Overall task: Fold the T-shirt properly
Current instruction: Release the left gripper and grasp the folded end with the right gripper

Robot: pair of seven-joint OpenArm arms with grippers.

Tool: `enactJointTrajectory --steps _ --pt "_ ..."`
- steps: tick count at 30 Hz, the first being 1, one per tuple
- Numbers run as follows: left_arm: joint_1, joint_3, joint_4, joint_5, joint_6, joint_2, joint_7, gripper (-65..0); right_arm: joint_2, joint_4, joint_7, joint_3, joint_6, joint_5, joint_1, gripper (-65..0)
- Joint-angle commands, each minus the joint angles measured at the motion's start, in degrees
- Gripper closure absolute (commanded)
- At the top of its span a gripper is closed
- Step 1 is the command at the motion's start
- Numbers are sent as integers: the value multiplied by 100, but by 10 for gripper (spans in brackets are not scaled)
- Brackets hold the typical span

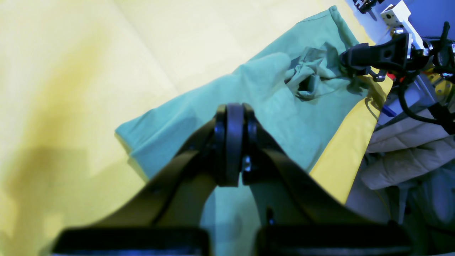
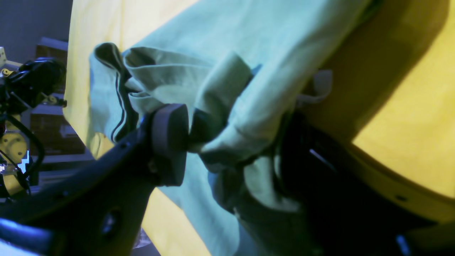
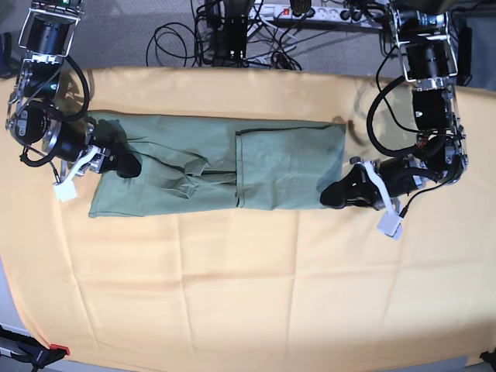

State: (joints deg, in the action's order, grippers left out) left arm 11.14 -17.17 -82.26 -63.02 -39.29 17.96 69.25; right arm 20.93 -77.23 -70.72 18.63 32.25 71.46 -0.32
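Table draped in a yellow-orange cloth (image 3: pixel 256 279), sage-green T-shirt (image 3: pixel 287 167) lying flat across it, partly folded

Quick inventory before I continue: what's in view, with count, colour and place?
T-shirt: one, sage green, folded into a long strip across the upper middle of the cloth.
Cloth: one, yellow-orange, covering the table.
Cables and power strip: several, black and white, on the floor beyond the far edge.
Left gripper: one, black, shut, at the shirt's corner on the base view's right.
Right gripper: one, black, jaws wide around bunched shirt fabric at the opposite end.
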Motion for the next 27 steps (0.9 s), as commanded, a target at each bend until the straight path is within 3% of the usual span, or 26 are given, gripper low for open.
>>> enactJointTrajectory --steps 1,3,6,7,10,14,21,27 --pt "111 -9 -87 -160 -9 63 -85 0 74 -48 -131 11 -4 -94 33 -384" --pt "111 -9 -87 -160 -9 63 -85 0 85 -48 -129 11 155 -94 39 -310" --pt "111 -9 -87 -219 -9 63 -87 0 87 -48 -136 15 518 -109 101 -39" --pt "111 -9 -87 -221 -11 63 -85 0 90 -50 -133 15 601 -131 129 0" --pt "111 -9 -87 -219 -11 72 -85 0 131 -50 -92 17 704 -162 302 0" --pt "114 -11 -87 -313 -11 232 -87 0 278 -55 -92 17 647 -704 750 0" --pt "114 -15 -87 -632 -11 717 -90 0 887 -57 -94 22 101 -2173 1676 0" --pt "114 -13 -87 -636 -13 789 -94 0 1145 -118 -157 22 -234 -2483 2050 0"
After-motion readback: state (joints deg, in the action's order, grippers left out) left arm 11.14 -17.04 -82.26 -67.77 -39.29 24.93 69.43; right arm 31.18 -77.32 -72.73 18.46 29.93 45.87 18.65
